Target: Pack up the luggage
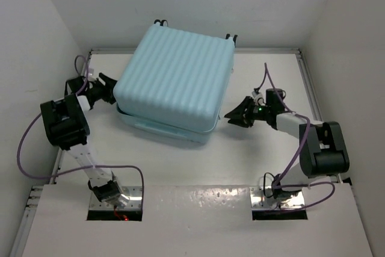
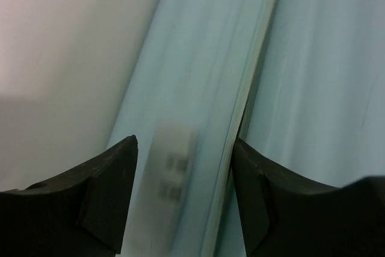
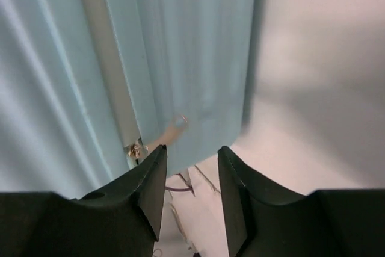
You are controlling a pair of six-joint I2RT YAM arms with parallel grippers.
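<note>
The luggage, a pale blue ribbed hard-shell suitcase, lies flat mid-table with its lid down and set slightly askew over the lower half. My left gripper is open at the case's left side. In the left wrist view the left gripper straddles a strip of the shell beside the seam, over a blurred grey patch. My right gripper is open just off the case's right near corner. In the right wrist view the right gripper holds nothing, and a beige zipper pull hangs on the shell.
White walls close in the table at the back and on both sides. Black wheels stick out at the case's far edge. Purple cables loop beside each arm. A strip of bare table lies right of the case.
</note>
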